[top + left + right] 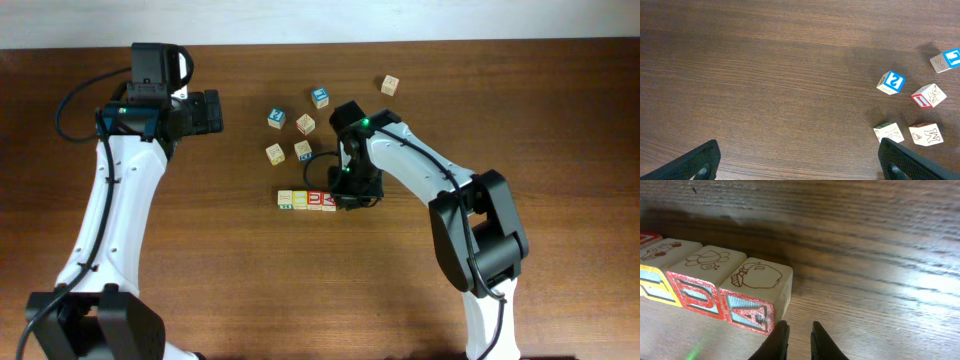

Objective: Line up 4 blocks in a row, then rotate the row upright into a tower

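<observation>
Four blocks lie in a row on the table: a green-faced one (pixel 285 199), a yellow-faced one (pixel 300 199) and two red-faced ones (pixel 315 199) (pixel 328 200). In the right wrist view the end red block (pixel 757 297) shows a letter A, beside the other red block (pixel 705 280) and the yellow block (pixel 660 272). My right gripper (pixel 797 330) (pixel 345 195) is down at the row's right end, nearly shut and empty, its left fingertip (pixel 782 330) at the A block's corner. My left gripper (pixel 800 167) (pixel 205 112) hangs wide open over bare wood, far left.
Loose cubes lie behind the row: two blue-faced ones (pixel 276 118) (pixel 320 96), three pale ones (pixel 305 123) (pixel 275 153) (pixel 303 150) and one far back right (pixel 389 85). The left wrist view catches a blue 2 cube (pixel 891 82) and its neighbours at its right edge.
</observation>
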Controlling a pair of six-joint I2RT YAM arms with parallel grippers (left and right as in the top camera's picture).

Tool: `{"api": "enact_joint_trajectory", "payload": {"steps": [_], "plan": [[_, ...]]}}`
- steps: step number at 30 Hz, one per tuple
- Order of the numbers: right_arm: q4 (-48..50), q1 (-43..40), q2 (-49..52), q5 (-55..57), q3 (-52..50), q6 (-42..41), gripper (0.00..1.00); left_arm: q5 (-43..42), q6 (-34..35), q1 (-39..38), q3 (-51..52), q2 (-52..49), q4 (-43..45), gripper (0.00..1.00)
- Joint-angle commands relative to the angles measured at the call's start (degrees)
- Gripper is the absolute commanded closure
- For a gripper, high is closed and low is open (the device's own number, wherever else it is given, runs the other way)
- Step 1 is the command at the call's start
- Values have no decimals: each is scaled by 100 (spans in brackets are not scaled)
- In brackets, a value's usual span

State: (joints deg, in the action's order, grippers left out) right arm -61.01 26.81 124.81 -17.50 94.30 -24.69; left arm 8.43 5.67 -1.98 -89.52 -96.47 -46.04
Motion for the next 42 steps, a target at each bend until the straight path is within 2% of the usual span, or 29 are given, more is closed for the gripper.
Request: {"api": "enact_joint_trajectory", "payload": {"steps": [1,13,17,20,21,22,27,29,30,32,34,36,39,42], "plan": [[20,-20,37,11,92,-245,83,44,74,-11,-55,-28,11,1],[278,-101,35,-33,197,79,82,37,74,-11,-55,-28,-4,1],[-1091,-787,26,-42,1847,702,83,-669,229,-11,-55,-28,-299,0],[-1838,-1043,26,-789,3025,1357,83,-1025,962,-11,-55,-28,-660,13],[-2022,-1078,26,-1110,3331,1510,83,-1134,1040,-13,-52,-28,-734,16],[-2133,-1078,26,-1178,3440,1510,83,-1169,1047,-13,-52,-28,-793,25],[-2234,-1071,28,-883,3423,1502,83,-1182,1180,-13,186,-205,-1137,67],[-2120,-1071,39,-881,3421,1504,82,-1646,1187,-13,310,-389,-1134,73],[-1996,-1071,59,-883,3418,1502,82,-1797,1187,-13,334,-452,-1174,80],[-2015,-1019,133,-885,3405,1370,91,-1829,1182,-28,334,-490,-1213,94],[-2251,-994,136,-879,3224,1388,95,-1939,1069,-28,337,-490,-1193,97],[-2302,-1014,136,-883,2855,1690,95,-2050,986,-39,459,-490,-1176,100],[-2197,-1115,90,-828,2570,1827,95,-2221,966,-96,708,-490,-1106,100],[-2065,-1250,-717,-17,2568,1670,95,-2216,752,-212,708,-363,-1143,100]]}}
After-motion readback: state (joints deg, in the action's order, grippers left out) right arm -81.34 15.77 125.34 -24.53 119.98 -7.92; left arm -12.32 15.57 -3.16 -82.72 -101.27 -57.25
